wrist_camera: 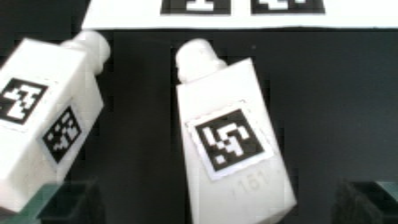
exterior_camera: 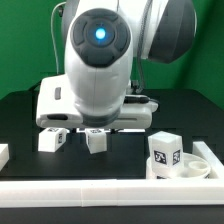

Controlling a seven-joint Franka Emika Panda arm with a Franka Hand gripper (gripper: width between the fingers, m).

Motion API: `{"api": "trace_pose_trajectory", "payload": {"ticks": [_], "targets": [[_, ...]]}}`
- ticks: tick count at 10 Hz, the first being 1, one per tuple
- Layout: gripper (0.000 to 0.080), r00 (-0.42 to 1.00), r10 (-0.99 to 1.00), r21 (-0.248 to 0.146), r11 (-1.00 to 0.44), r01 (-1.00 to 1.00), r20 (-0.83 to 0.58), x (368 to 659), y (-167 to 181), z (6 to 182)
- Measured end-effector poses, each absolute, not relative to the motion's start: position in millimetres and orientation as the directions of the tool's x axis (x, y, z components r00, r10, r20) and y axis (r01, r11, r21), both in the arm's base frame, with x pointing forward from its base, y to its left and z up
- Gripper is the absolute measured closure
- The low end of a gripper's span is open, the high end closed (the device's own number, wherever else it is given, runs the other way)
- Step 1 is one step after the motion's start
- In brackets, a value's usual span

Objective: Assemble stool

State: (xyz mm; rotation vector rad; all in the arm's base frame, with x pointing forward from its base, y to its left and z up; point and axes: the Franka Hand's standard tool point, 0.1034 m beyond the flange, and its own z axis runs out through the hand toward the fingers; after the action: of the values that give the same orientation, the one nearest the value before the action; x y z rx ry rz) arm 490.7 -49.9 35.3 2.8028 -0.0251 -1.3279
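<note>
Two white stool legs lie on the black table under my gripper (exterior_camera: 96, 129). One leg (exterior_camera: 96, 142) (wrist_camera: 233, 140) lies between my open fingers, tag up, with a fingertip (wrist_camera: 61, 204) on either side and a gap to each. The other leg (exterior_camera: 52, 140) (wrist_camera: 45, 110) lies beside it, toward the exterior view's left. My gripper (wrist_camera: 217, 206) holds nothing. The round seat (exterior_camera: 197, 166) rests at the exterior view's right, and a third leg (exterior_camera: 165, 150) stands upright at its near side. The arm hides the table behind it.
The marker board (wrist_camera: 214, 8) lies just beyond the tips of the two legs. A long white rail (exterior_camera: 100, 190) runs along the front edge of the table. A white piece (exterior_camera: 3, 154) sits at the exterior view's left edge.
</note>
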Motion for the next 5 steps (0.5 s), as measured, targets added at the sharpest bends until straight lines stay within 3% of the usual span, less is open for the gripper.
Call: {"api": "trace_pose_trajectory", "payload": {"ticks": [3, 5], "targets": [[0.0151, 0.6, -0.021, 0.032, -0.999, 0.008, -0.799, 488.6, -51.4, 30.0], [0.0151, 0.631, 0.051, -0.026, -0.998, 0.049, -0.774, 491.4, -45.9, 31.4]]}}
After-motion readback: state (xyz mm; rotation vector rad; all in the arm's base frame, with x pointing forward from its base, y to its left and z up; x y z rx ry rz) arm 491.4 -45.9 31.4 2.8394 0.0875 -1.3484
